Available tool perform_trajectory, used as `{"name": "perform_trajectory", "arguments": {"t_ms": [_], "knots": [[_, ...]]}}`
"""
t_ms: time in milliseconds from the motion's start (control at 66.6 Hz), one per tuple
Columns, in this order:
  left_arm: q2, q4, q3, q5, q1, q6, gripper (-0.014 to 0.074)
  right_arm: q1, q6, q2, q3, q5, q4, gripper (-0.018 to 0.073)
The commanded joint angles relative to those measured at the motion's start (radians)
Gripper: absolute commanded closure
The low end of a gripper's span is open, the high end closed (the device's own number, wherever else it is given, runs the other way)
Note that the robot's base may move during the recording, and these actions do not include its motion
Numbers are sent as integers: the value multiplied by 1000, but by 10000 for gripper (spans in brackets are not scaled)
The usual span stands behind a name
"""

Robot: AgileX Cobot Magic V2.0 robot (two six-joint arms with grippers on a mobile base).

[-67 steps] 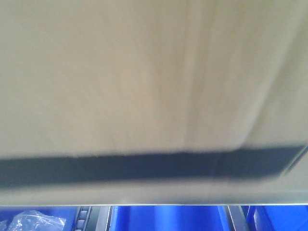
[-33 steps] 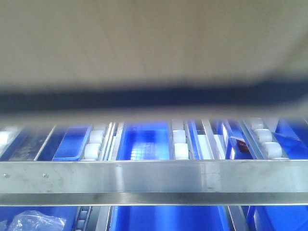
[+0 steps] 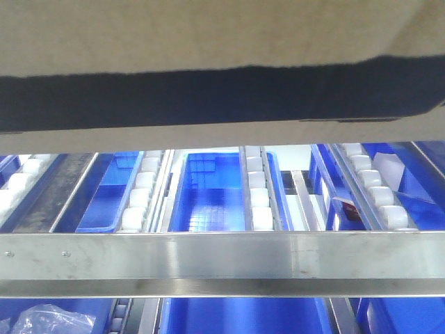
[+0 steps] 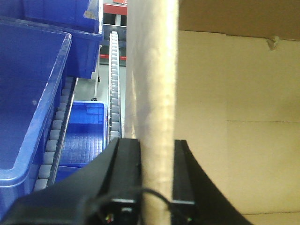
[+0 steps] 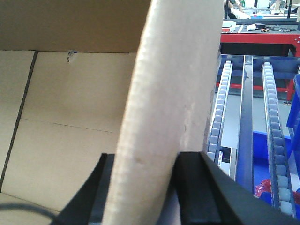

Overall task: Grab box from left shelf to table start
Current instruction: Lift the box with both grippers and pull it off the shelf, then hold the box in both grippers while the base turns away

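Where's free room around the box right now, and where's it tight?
Free: the band between the box underside and the shelf's silver rail, full width. Outside the box beside the right gripper, bare roller lanes. Tight: blue bins crowd the outer side of the left gripper.

I am in a warehouse or factory stockroom. In front of me stands a flow-rack shelf (image 3: 208, 257) with a brushed metal front rail, lanes of white rollers (image 3: 259, 188), and blue plastic bins (image 3: 208, 202) lined up along them. Beyond the long roller tracks (image 5: 274, 122) I see a red-framed workbench (image 5: 262, 40) with tools lying on it.
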Motion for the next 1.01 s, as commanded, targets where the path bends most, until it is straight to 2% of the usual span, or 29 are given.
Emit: {"name": "perform_trajectory", "arguments": {"t_ms": [0, 991], "knots": [[12, 26, -39, -210, -4, -13, 689, -4, -7, 19, -31, -143, 1, 494], [14, 26, -38, -210, -6, -13, 697, -6, -7, 19, -31, -139, 1, 494]]}}
